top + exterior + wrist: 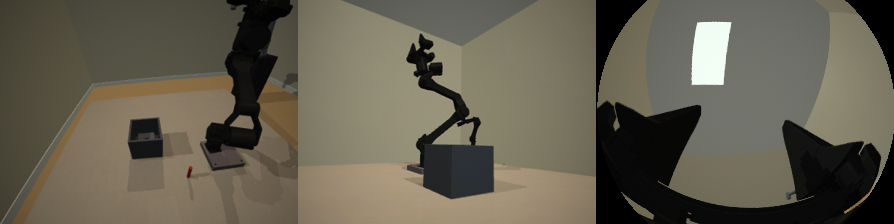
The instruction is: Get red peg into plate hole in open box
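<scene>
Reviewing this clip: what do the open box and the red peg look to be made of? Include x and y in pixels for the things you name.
The open box (147, 149) (472, 171): probably painted wood or plastic, matte dark blue-grey; its walls are flat, evenly coloured and show no grain or bright glare. The red peg (189, 172): perhaps plastic or painted wood, smooth solid red, but too small to tell its finish.

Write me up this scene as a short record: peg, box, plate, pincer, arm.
peg: red peg, standing, slightly tilted in view, outside the box
box: dark open box, upright, between the peg and the far wall in the top view
plate: pale plate at the box's bottom
pincer: pincer open, nothing between its fingers, raised high
arm: black arm, on a grey base
</scene>
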